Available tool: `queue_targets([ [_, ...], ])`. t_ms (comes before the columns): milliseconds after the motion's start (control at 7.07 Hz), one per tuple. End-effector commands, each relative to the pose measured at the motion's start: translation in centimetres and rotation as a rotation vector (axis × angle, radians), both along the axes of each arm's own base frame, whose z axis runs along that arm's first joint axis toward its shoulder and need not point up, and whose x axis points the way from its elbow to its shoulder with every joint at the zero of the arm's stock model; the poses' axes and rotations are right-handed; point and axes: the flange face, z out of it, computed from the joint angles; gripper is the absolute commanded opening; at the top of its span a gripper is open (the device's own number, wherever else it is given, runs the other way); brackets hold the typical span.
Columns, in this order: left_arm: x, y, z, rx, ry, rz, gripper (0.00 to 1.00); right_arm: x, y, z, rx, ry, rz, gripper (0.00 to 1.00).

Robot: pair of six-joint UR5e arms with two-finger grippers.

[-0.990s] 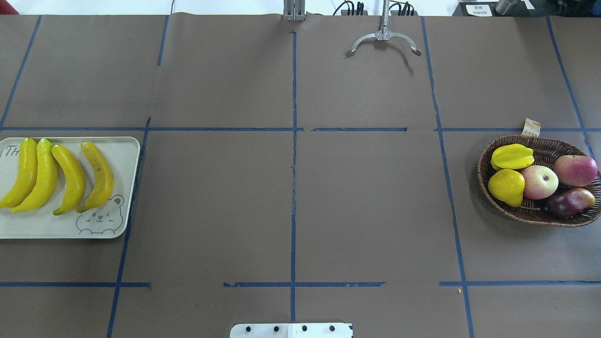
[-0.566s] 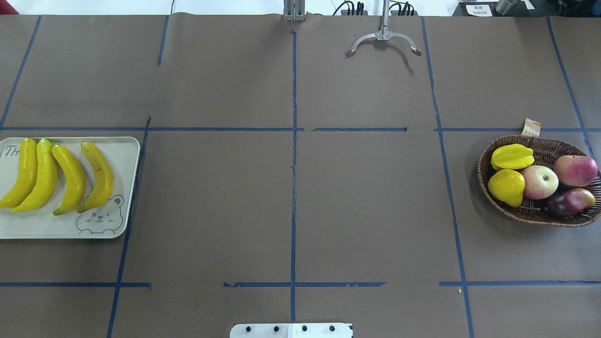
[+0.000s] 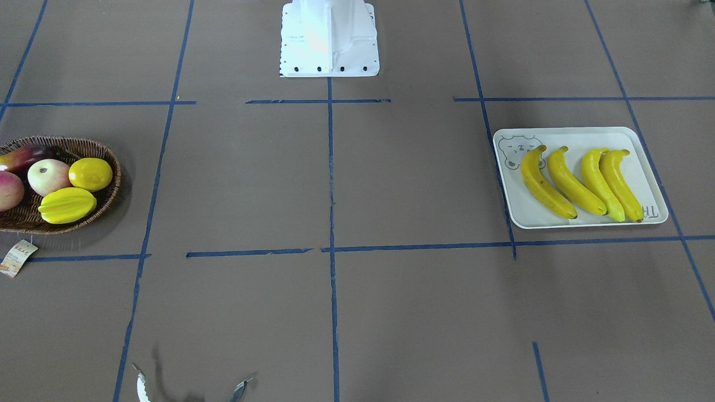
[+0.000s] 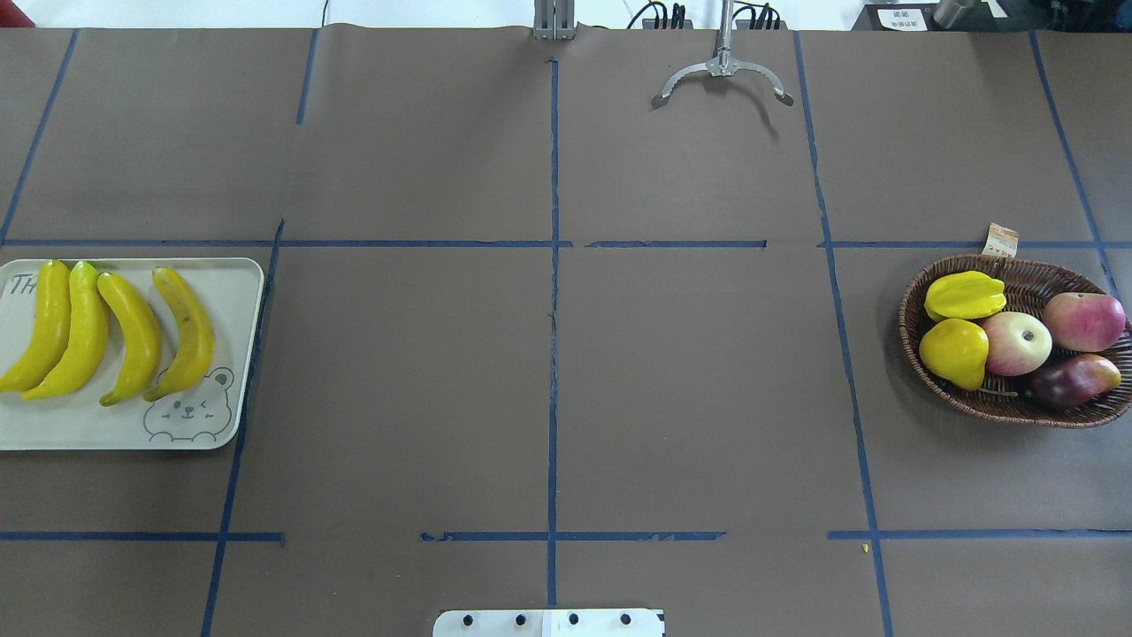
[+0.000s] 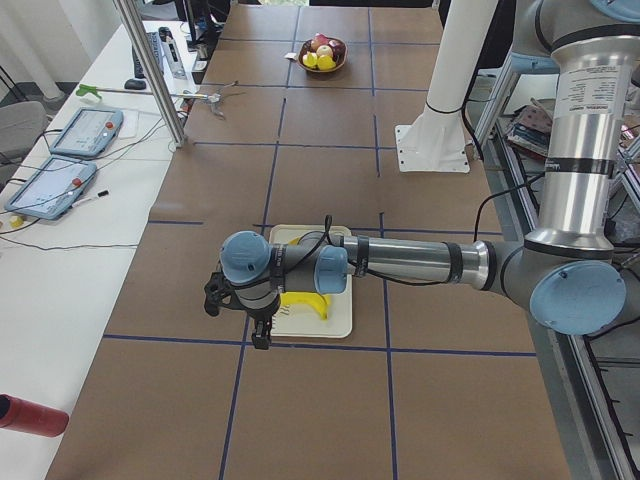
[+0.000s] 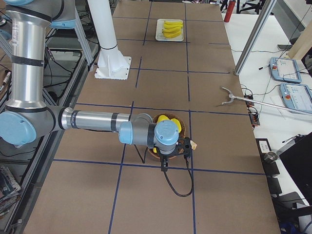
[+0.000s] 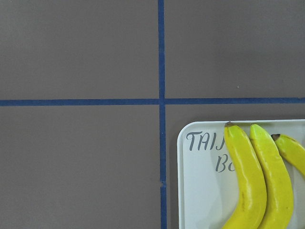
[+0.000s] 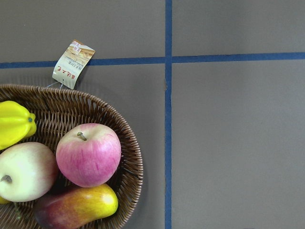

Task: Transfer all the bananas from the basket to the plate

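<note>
1. four bananas (image 4: 106,332) lay side by side on the white plate (image 4: 88,425), at the left end of the brown papered surface (image 4: 398,372). each was curved, and their stem ends pointed to the near side.
2. the rightmost banana lay just beside the grey bear-face drawing in the plate's near right corner. the lettering sat in the far left corner, partly under the leftmost banana.
3. the wicker basket (image 4: 1017,411) stood well apart from the plate, at the right end of the surface, and no banana showed in it.
4. the basket held a starfruit (image 4: 964,295), a lemon (image 4: 953,352), a pale apple (image 4: 1017,342), a pink-red fruit (image 4: 1083,320) and a dark purple and yellow fruit (image 4: 1072,379).
5. its paper tag (image 4: 1001,240) lay on the surface just beyond the basket's far rim.
6. the left gripper (image 5: 261,338) hung above the plate. whether it was open or closed could not be told, as only the side view showed it.
7. the right gripper (image 6: 164,166) hung above the basket, and its state could not be told either.
8. a metal grabber tool (image 4: 722,75) with two spread prongs lay at the far edge of the surface.
</note>
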Motion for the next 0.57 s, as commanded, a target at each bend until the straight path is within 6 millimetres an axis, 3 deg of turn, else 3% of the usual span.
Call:
queue_targets([
  [0, 0.0, 0.0, 0.08, 0.0, 0.0, 0.0, 1.0, 0.04, 0.01, -0.02, 0.0, 0.004, 0.002, 1.0],
  [424, 0.0, 0.0, 0.08, 0.0, 0.0, 0.0, 1.0, 0.07, 0.02, 0.09, -0.002, 0.008, 0.002, 1.0],
])
